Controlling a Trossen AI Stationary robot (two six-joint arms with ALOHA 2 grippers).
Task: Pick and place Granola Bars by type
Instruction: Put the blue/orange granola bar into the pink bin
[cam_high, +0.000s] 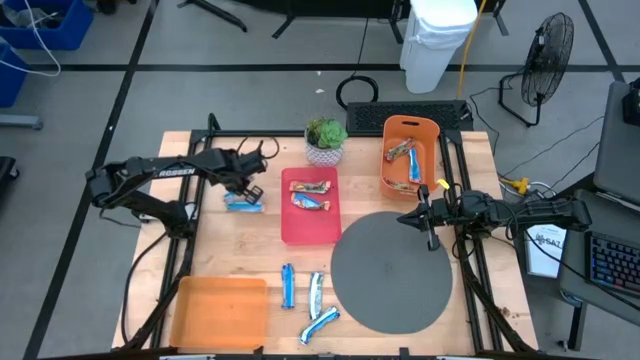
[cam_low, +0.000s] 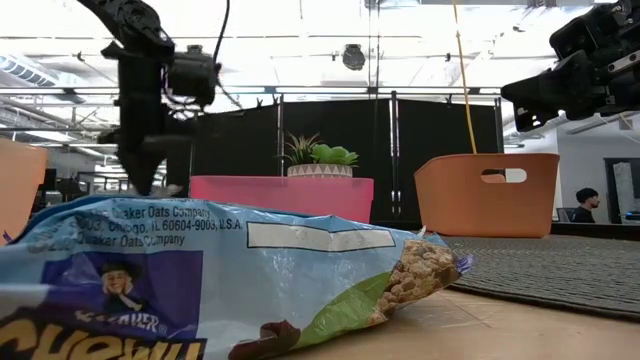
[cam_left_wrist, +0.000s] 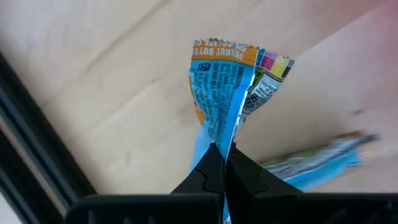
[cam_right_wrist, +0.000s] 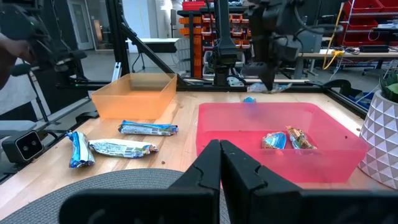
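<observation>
Left claw (cam_left_wrist: 222, 163) is clenched on the crimped end of a blue granola bar (cam_left_wrist: 225, 93), just off the worktop (cam_high: 470, 310) near its left edge, beside the red tray (cam_high: 310, 222). Right claw (cam_right_wrist: 220, 157) is pinched shut with nothing in it, near the right edge over the round grey mat (cam_high: 392, 272). Three more bars (cam_high: 308, 295) lie near the front edge.

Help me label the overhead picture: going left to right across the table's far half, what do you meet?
Left gripper shut on a blue granola bar → red tray holding two bars → potted plant → orange bin holding bars → right gripper.
</observation>
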